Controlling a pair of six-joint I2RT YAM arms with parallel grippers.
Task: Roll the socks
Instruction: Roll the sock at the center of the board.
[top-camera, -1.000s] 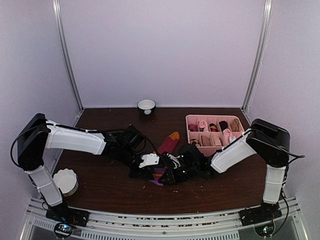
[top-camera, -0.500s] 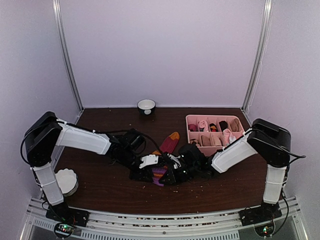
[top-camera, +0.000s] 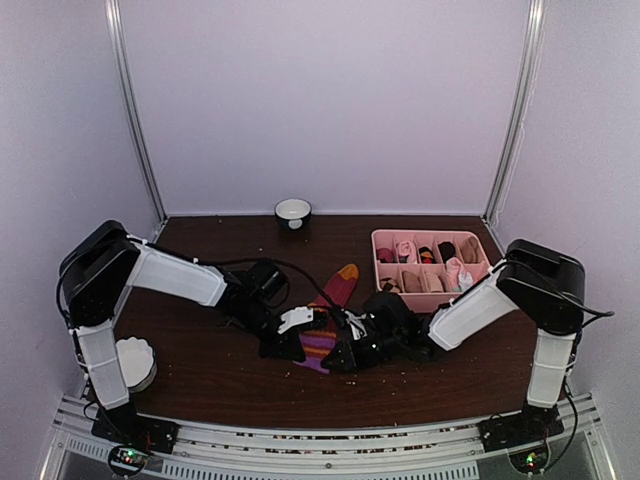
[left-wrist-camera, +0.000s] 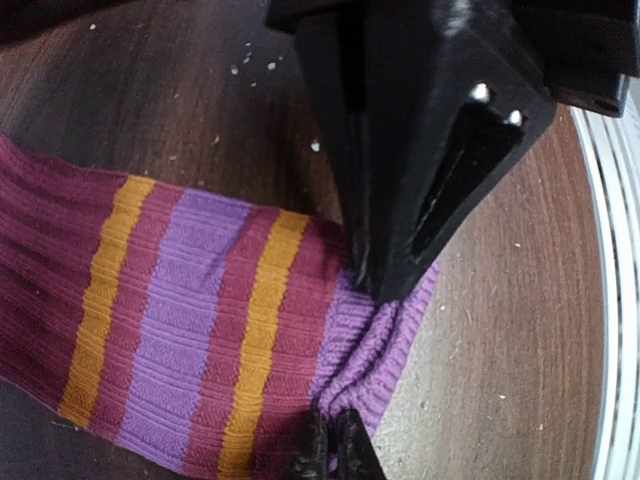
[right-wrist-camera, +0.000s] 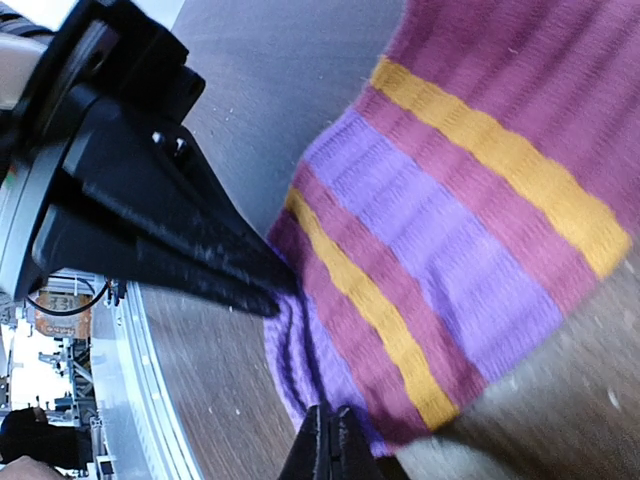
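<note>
At the near middle of the table (top-camera: 200, 370): one striped cuff, pinched from two sides.

Far to the left of the left gripper (left-wrist-camera: 330, 452), by the arm's base, a white ridged cup (top-camera: 132, 362). Tips of that gripper nipped tight on the purple hem of the dark red sock (left-wrist-camera: 180, 310), with the fabric bunched at the pinch. Just to its right, almost tip to tip, the right gripper (right-wrist-camera: 326, 440), likewise narrowed onto the same hem (purple and orange bands lying flat just beyond). Farther back from both, the sock's orange toe. Right of the right gripper, near but apart, the pink tray (top-camera: 431, 234).
</note>
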